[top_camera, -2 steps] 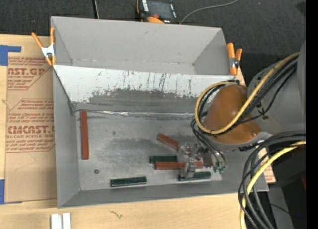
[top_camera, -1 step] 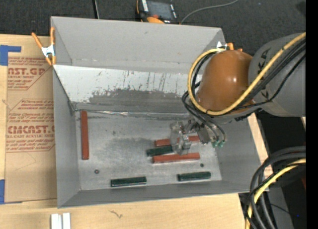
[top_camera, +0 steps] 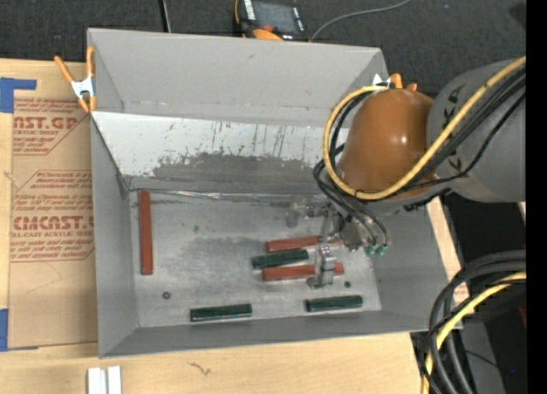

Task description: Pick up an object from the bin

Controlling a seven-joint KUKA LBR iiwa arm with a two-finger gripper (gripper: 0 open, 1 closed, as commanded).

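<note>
My gripper (top_camera: 323, 269) hangs low over the right part of the bin floor, its fingertips down at the right end of a cluster of flat sticks. A red-brown stick (top_camera: 289, 273) lies right under the fingertips. Just above it lie a dark green stick (top_camera: 279, 259) and another red-brown stick (top_camera: 291, 244). A dark green stick (top_camera: 334, 303) rests a little below the gripper, near the front wall. I cannot make out the gap between the fingers.
A long red-brown stick (top_camera: 146, 232) lies upright along the left wall. Another dark green stick (top_camera: 220, 313) sits at the front middle. The arm's orange dome and yellow cables hang over the bin's right side.
</note>
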